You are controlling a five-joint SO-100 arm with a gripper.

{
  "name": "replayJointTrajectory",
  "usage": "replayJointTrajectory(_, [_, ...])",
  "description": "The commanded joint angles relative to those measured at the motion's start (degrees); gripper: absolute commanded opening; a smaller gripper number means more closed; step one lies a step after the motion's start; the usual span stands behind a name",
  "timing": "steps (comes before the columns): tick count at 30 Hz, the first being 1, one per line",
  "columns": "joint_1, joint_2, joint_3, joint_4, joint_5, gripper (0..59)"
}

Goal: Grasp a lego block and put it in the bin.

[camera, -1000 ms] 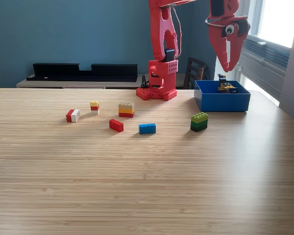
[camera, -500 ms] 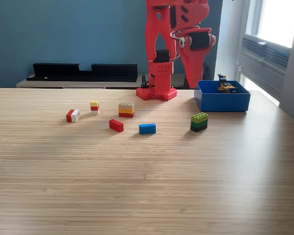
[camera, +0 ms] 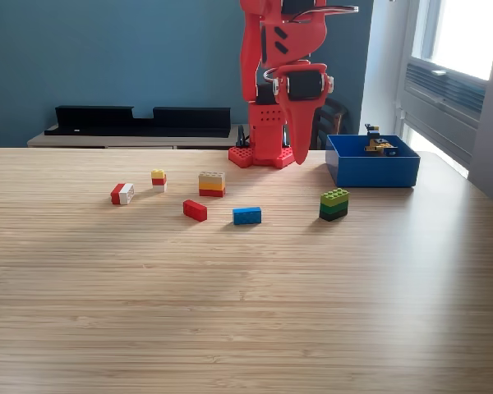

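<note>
We see the red gripper (camera: 299, 156) hanging tip-down in front of the arm base, jaws look closed, nothing held. Blue bin (camera: 371, 170) sits at its 3 o'clock with blocks inside; blue lego block (camera: 246, 215) lies at the gripper's 7 o'clock, green stack (camera: 334, 204) at 5 o'clock.

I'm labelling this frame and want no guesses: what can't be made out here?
- Bin contents: exterior view, the near wall hides all but the tops of some pieces.
- Arm's upper part: cut off by the top edge.
- Gripper: jaws seen edge-on, open or shut unclear.
</note>
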Motion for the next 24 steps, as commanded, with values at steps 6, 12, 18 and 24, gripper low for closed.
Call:
replayJointTrajectory(6, [1.0,3.7,1.1,-2.5,0.0,0.0])
replayJointTrajectory(12, [1.1,3.7,2.5,-3.6,-0.2,0.0])
replayJointTrajectory(18, [2.5,3.7,3.1,-5.0,-0.2,0.0])
replayJointTrajectory(24, [2.5,3.7,4.0,-6.2,0.4,0.0])
